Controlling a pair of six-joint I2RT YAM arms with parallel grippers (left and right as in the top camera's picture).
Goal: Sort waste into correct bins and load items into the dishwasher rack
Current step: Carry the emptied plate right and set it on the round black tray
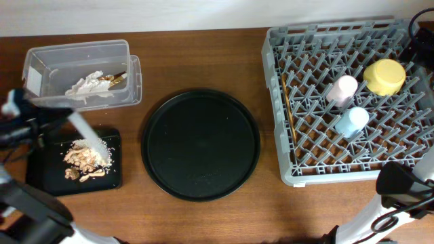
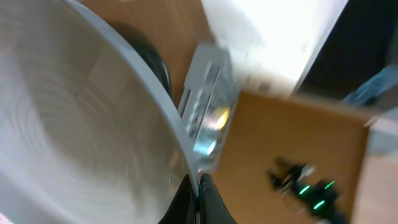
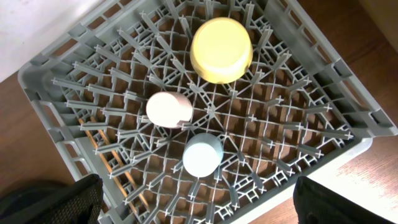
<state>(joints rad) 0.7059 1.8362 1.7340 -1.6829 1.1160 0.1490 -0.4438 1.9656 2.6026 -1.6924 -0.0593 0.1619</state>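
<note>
The left claw (image 1: 57, 120) gripped a pale grey plate (image 1: 88, 133), tilted steeply over the heap of food bits (image 1: 85, 161) on the shallow black tray (image 1: 46, 179) just beside the claw. Beyond the claw stood the clear tub (image 1: 78, 45) with wrapper scraps (image 1: 91, 84). Far to its right, the dishwasher rack (image 1: 298, 163) carried a pink cup (image 1: 342, 89), light-blue cup (image 1: 352, 121) and yellow bowl (image 1: 384, 76).

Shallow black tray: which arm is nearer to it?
Left. The left arm holds the plate right over the tray; the right arm hangs far off, by the rack.
</note>
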